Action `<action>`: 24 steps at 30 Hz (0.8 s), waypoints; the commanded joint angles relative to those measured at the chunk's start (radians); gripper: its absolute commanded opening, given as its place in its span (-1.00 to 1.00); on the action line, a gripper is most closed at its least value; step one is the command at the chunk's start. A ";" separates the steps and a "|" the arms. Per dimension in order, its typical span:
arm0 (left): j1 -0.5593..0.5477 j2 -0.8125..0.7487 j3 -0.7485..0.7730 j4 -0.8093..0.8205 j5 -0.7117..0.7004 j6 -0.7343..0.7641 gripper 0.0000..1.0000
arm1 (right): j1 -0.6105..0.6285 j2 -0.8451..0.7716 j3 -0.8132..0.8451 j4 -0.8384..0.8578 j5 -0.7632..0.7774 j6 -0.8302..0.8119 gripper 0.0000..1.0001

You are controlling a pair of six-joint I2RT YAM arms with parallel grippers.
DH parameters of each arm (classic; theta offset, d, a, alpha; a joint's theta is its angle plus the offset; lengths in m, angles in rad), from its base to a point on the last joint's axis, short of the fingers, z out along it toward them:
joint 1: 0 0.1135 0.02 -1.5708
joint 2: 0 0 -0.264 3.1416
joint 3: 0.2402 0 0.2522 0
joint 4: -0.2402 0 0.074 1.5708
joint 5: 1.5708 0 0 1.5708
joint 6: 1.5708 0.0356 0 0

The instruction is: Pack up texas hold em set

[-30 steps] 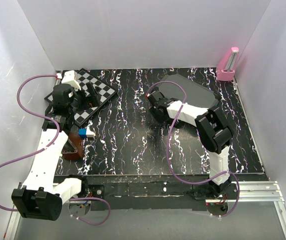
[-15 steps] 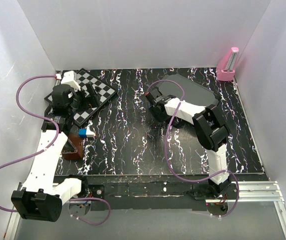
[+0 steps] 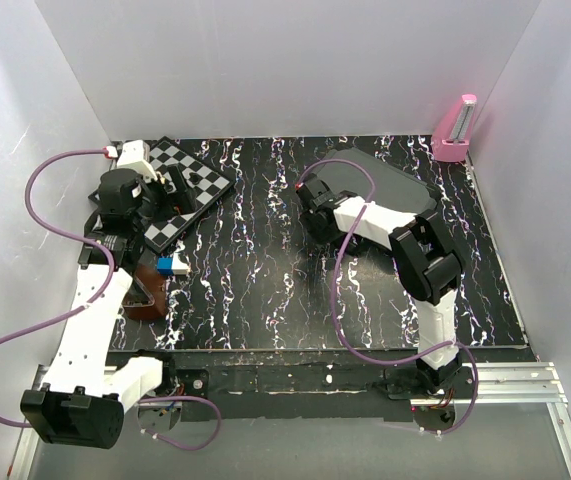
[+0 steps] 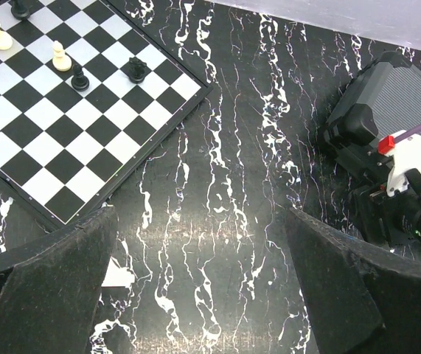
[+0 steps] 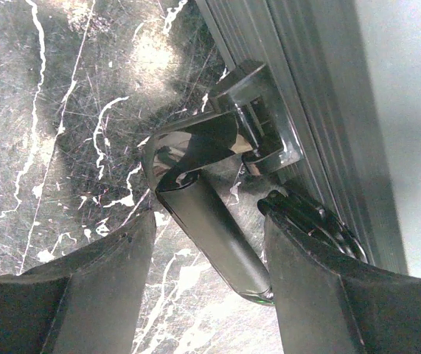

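One closed case (image 3: 397, 178) lies flat beyond the right gripper (image 5: 209, 221), its handled edge facing the fingers. These stand fairly wide, one on each side of the single handle (image 5: 221, 247). The handle's long axis runs slantwise from a chrome bracket (image 5: 195, 144) ahead back into the gap; whether it is touched I cannot tell. The left gripper (image 4: 199, 214) gapes wide over bare table, one chessboard (image 4: 48, 125) ahead-left with five pieces.
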 commanded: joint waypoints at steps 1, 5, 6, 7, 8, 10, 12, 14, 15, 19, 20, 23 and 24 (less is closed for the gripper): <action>0.004 -0.040 0.022 -0.008 -0.013 0.013 0.96 | -0.043 0.064 -0.071 -0.125 -0.013 0.036 0.39; 0.004 -0.054 0.019 -0.010 -0.014 0.014 0.96 | -0.048 0.073 -0.054 -0.131 0.043 0.052 0.38; 0.004 -0.059 0.017 -0.010 -0.014 0.014 0.96 | -0.048 0.079 -0.049 -0.138 0.055 0.061 0.38; 0.002 -0.063 0.013 -0.007 -0.013 0.014 0.96 | -0.048 0.084 -0.045 -0.144 0.061 0.061 0.37; 0.004 -0.066 0.011 -0.007 -0.013 0.014 0.96 | -0.048 0.084 -0.043 -0.144 0.061 0.062 0.36; 0.004 -0.071 0.005 -0.005 -0.011 0.011 0.96 | -0.049 0.053 -0.068 -0.114 0.037 0.043 0.36; 0.004 -0.073 0.002 -0.005 -0.008 0.006 0.96 | -0.048 -0.003 -0.094 -0.079 -0.017 0.018 0.36; 0.004 -0.071 0.002 -0.002 0.009 0.002 0.96 | -0.045 -0.056 -0.094 -0.062 -0.101 -0.005 0.36; 0.004 -0.073 0.002 -0.001 0.015 -0.003 0.96 | -0.043 -0.082 -0.082 -0.065 -0.138 -0.013 0.36; 0.004 -0.070 0.016 0.004 0.030 -0.018 0.96 | -0.034 -0.158 -0.020 -0.091 -0.281 -0.030 0.37; 0.004 -0.071 0.020 0.004 0.033 -0.020 0.96 | -0.031 -0.172 -0.002 -0.098 -0.320 -0.064 0.37; 0.004 -0.070 0.029 0.001 0.044 -0.021 0.96 | -0.025 -0.209 0.044 -0.138 -0.426 -0.102 0.37; 0.005 -0.068 0.033 -0.004 0.047 -0.021 0.96 | -0.023 -0.223 0.049 -0.144 -0.483 -0.106 0.37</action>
